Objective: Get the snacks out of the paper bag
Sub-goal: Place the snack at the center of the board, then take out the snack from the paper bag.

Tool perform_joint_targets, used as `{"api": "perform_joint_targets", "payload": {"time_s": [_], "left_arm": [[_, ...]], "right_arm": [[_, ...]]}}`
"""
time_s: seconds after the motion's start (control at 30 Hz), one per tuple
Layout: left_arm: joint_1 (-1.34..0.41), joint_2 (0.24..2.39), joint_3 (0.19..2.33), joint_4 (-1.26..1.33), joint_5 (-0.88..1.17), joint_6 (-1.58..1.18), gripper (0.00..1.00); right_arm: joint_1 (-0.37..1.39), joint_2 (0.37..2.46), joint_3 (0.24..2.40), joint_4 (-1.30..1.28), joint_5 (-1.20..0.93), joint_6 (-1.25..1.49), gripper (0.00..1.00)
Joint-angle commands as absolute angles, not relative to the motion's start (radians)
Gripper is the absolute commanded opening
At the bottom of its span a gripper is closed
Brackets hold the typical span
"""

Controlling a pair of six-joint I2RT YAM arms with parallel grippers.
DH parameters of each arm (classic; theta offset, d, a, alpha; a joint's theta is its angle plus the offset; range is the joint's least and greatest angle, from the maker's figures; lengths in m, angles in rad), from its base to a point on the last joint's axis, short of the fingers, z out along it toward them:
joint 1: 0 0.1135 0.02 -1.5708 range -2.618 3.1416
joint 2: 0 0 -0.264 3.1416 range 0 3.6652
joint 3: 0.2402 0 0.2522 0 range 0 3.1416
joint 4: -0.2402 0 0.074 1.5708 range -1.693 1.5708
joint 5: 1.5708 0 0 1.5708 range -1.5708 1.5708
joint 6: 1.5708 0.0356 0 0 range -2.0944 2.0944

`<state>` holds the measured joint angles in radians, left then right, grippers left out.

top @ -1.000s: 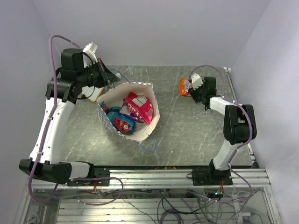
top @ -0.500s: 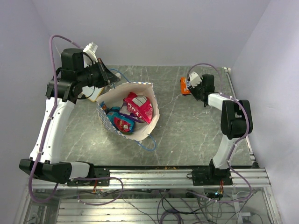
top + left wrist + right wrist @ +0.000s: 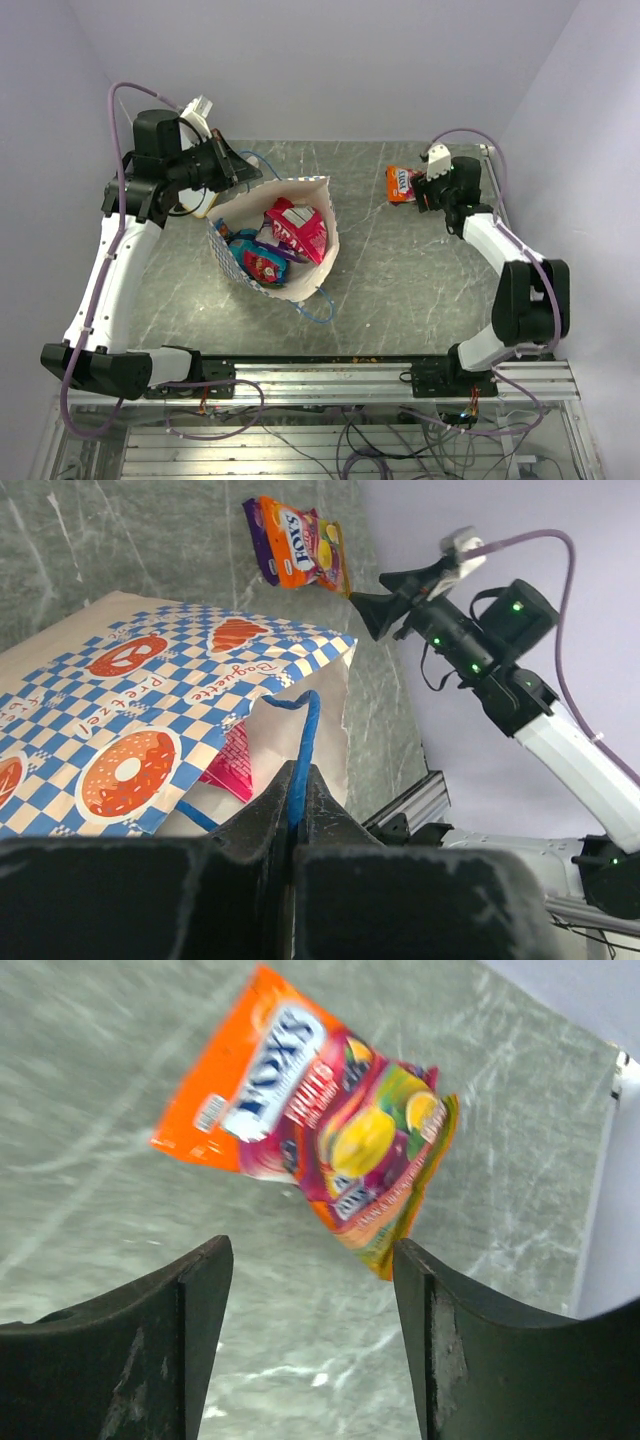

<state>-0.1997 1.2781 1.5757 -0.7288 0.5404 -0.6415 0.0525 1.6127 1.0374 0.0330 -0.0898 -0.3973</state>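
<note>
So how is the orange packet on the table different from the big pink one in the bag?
The orange packet lies flat on the table; the pink packet sits inside the paper bag among other snacks. The pink packet looks larger than the orange packet. The orange packet has a purple end; the pink packet is red-pink. Both are glossy.

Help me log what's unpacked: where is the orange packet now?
In the top view the orange packet lies on the table, far right, beside the open right gripper, outside the paper bag.
</note>
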Motion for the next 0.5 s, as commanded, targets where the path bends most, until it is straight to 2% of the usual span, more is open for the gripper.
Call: {"api": "perform_joint_targets", "payload": {"time_s": [0.0, 0.17, 0.33, 0.47], "left_arm": [[-0.199, 1.24, 1.55, -0.637, 0.62, -0.673, 0.07], [-0.198, 1.249, 1.566, -0.648, 0.61, -0.678, 0.07], [-0.198, 1.264, 1.587, -0.662, 0.595, -0.68, 0.07], [-0.199, 1.254, 1.563, -0.627, 0.607, -0.707, 0.07]], "right_arm": [[0.11, 1.477, 1.007, -0.041, -0.245, -0.157, 0.66], [0.332, 1.313, 0.993, -0.074, -0.291, -0.115, 0.64], [0.603, 1.191, 1.067, -0.071, -0.187, -0.06, 0.62], [0.79, 1.17, 1.105, -0.058, -0.116, -0.007, 0.6]]}}
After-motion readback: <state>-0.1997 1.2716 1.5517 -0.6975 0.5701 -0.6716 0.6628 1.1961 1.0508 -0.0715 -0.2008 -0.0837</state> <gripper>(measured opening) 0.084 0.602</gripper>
